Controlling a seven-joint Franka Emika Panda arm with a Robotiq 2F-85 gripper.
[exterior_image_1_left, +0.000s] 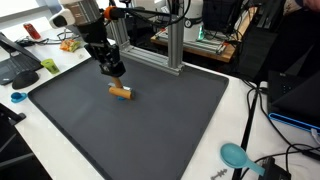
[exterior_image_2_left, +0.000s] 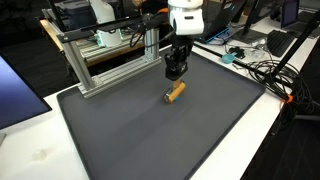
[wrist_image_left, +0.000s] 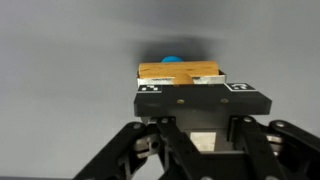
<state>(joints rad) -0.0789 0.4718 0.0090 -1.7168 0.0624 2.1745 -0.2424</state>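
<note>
Bright, even room light falls from overhead in both exterior views. The dark mat (exterior_image_1_left: 150, 125) stays matt, while the white desk (exterior_image_2_left: 35, 150) rim looks almost washed out. The wooden roller (exterior_image_1_left: 121, 92) throws a faint, short shadow. Both views are coarse. In the wrist view the mat turns pale grey, a soft shadow lies beyond the pincer (wrist_image_left: 192, 92), and its near links are dim and blurred.

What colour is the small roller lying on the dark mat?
Tan, like bare wood; the roller shows best in the wrist view.
</note>
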